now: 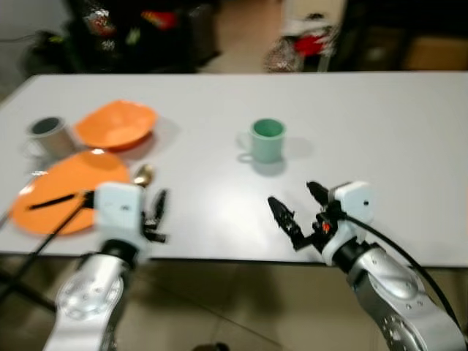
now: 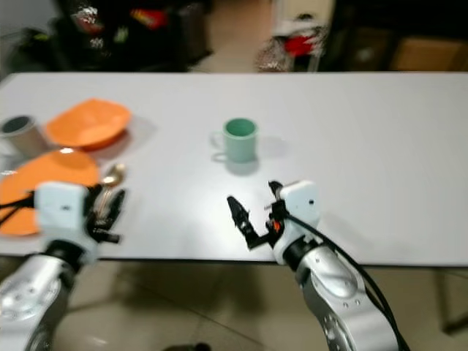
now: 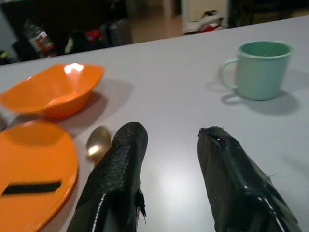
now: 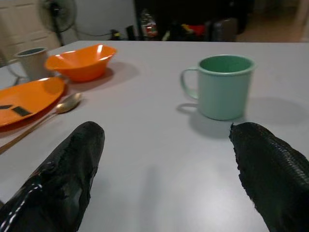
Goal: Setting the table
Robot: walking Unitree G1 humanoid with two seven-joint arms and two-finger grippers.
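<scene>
Head views are a bit blurry and the orange plate (image 1: 66, 189) runs off the picture's left edge in the right eye view. The green mug (image 1: 268, 139) sits mid-table with open space around it, spoon (image 1: 142, 175) beside the plate. My left gripper (image 1: 156, 216) and right gripper (image 1: 296, 208) hover at the near edge, fingers spread, holding nothing.

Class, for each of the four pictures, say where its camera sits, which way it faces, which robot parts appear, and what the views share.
Left eye: on the head, looking down at the white table; both arms, left pincer, right pincer.
Right eye: beside it, same scene.
Left wrist: along its open fingers towards the orange bowl, orange plate and spoon.
Right wrist: along its open fingers at the green mug.
All four share the mug and bowl.
</scene>
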